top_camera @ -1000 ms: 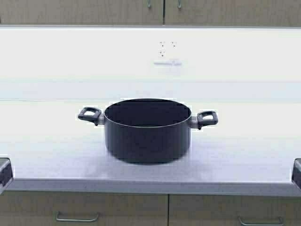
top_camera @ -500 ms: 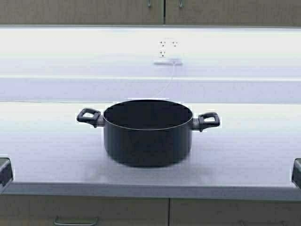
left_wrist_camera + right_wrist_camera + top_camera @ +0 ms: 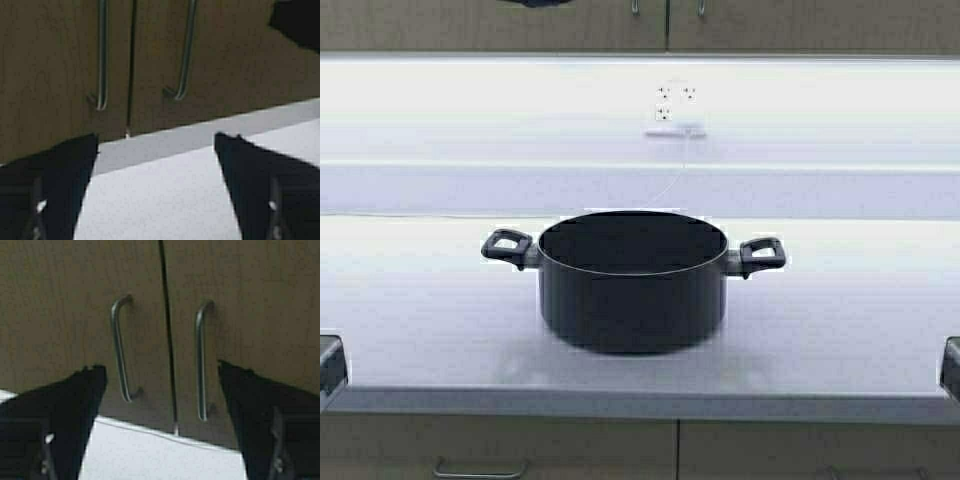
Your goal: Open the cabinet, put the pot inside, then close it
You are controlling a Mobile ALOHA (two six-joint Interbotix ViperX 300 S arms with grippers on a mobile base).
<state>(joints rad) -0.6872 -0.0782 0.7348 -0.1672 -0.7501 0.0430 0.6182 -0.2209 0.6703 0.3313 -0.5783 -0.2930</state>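
The black pot (image 3: 633, 280) stands upright on the white counter (image 3: 840, 320), lidless, with a loop handle on each side. Nothing holds it. Only the bottom strip of the cabinet (image 3: 520, 30) shows in the high view, both doors shut. My left gripper (image 3: 155, 137) is open and empty, raised in front of the cabinet (image 3: 50, 75), facing the two vertical bar handles (image 3: 102, 60) from a distance. My right gripper (image 3: 161, 367) is also open and empty, about as far from the cabinet (image 3: 60, 300), with its two handles (image 3: 120, 350) well beyond the spread fingers.
A wall socket (image 3: 675, 100) with a thin cable sits on the backsplash behind the pot. Drawer fronts with horizontal pulls (image 3: 480, 468) run under the counter edge. A dark shape (image 3: 535, 3) pokes in at the top edge, before the left door.
The scene has shifted slightly in the high view and the pot looks a little nearer, so the robot has moved. A dark shape has come in at the top edge.
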